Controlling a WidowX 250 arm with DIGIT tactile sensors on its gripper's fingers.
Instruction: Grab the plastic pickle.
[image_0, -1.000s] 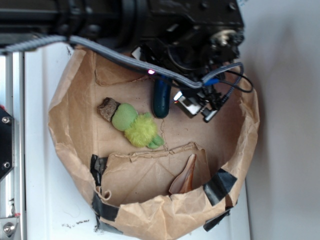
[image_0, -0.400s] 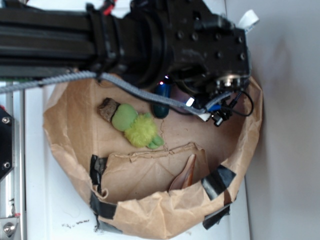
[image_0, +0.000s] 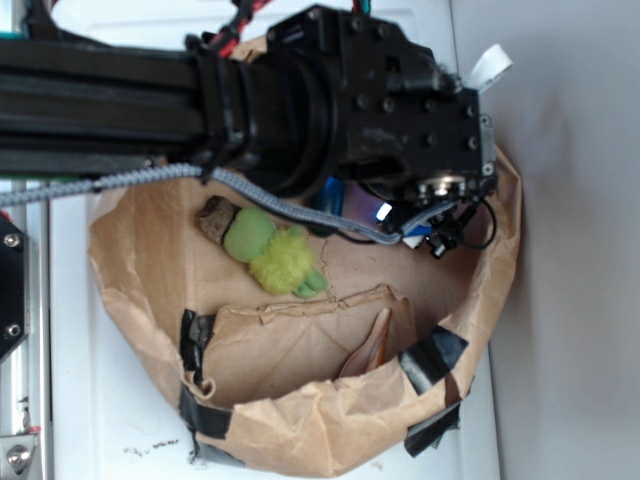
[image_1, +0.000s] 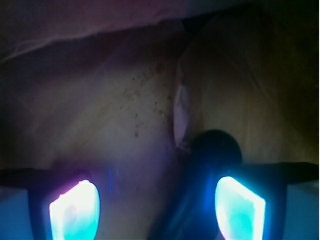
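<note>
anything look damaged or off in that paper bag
The brown paper bag is rough: its rim is crumpled and torn, and patched with black tape at the front corners. A torn flap curls up inside. The plush toy looks intact. The plastic pickle is mostly hidden under the arm, so its state is unclear.
</note>
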